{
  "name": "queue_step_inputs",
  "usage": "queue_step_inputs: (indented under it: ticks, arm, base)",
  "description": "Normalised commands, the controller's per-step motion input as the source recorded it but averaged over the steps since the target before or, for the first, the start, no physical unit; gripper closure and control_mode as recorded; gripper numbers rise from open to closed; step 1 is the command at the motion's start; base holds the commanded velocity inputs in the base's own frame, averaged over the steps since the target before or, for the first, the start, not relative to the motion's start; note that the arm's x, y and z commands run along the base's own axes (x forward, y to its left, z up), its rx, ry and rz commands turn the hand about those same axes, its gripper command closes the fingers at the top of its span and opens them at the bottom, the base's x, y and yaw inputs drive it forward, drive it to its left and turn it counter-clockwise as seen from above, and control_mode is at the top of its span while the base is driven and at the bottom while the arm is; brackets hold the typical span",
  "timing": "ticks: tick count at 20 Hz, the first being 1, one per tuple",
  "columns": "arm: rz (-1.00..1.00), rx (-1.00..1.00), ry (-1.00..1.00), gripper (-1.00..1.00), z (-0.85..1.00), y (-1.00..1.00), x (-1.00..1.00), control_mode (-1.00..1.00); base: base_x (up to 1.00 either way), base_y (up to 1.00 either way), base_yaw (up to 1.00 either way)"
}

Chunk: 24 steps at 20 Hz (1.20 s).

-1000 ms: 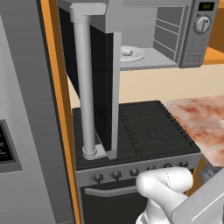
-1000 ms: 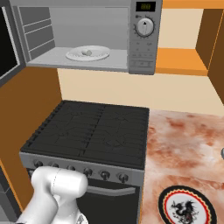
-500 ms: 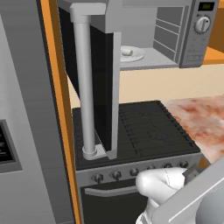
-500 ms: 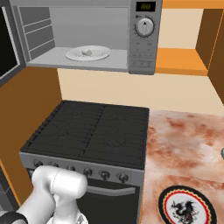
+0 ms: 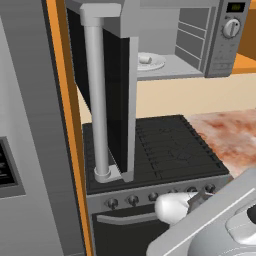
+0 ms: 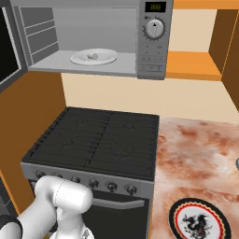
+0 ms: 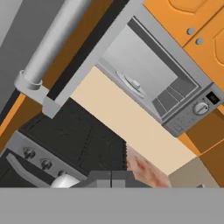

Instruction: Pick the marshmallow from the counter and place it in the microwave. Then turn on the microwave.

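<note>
Claw [image 7: 111,177]: closed, jaws fully together, nothing between them, nothing touched. Tips seen at bottom of hand view, in front of stove [image 6: 93,144] front edge, clear of all objects. White arm [image 5: 177,207] low in front of oven knobs [image 6: 112,186] in both base views.

Marshmallow [image 6: 94,56]: inside microwave [image 6: 151,51], resting on white plate [image 6: 109,58] near plate centre. Also visible in left base view as small off-white lump [image 5: 144,59] on plate. In hand view plate [image 7: 131,85] seen edge-on within cavity; lump on it too small to confirm.

Microwave: mounted above stove, door [image 5: 107,95] swung wide open to the left, dark glass edge-on, long grey handle [image 5: 95,100] vertical on door. Cavity lit grey, plate on floor of cavity. Dial [image 6: 154,29] and display [image 6: 155,7] on right control panel; display reading not legible.

Counter [image 6: 200,158]: mottled red-brown top, right of stove, touching it along edge. Round dish with dark figure and red rim [image 6: 198,219] on near part of counter. Small grey object at right edge of right base view, cut off, not identifiable.

Stove: black grates, row of knobs on front, oven bar handle [image 6: 119,203] below.

Orange cabinets [image 7: 192,26] above microwave in hand view. Grey appliance front [image 5: 25,150] at left of left base view.
</note>
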Motion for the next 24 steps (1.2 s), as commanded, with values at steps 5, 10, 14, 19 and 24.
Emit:
queue_step_inputs:
  ticks: [5,10,14,19,24]
  arm:
    - [-0.01,-0.01,-0.04,1.00,0.01,0.25,0.03,-1.00]
    - [-0.02,-0.02,-0.05,1.00,0.03,0.24,0.14,-1.00]
    - [-0.02,-0.02,-0.03,1.00,0.03,0.24,0.19,-1.00]
    - [-0.02,-0.03,-0.04,1.00,0.00,0.20,0.25,-1.00]
    - [-0.03,-0.04,-0.03,1.00,0.00,0.17,0.24,-1.00]
  base:
    - [0.00,0.00,0.00]
    - [0.00,0.00,0.00]
    - [0.00,0.00,0.00]
    - [0.00,0.00,0.00]
    - [0.00,0.00,0.00]
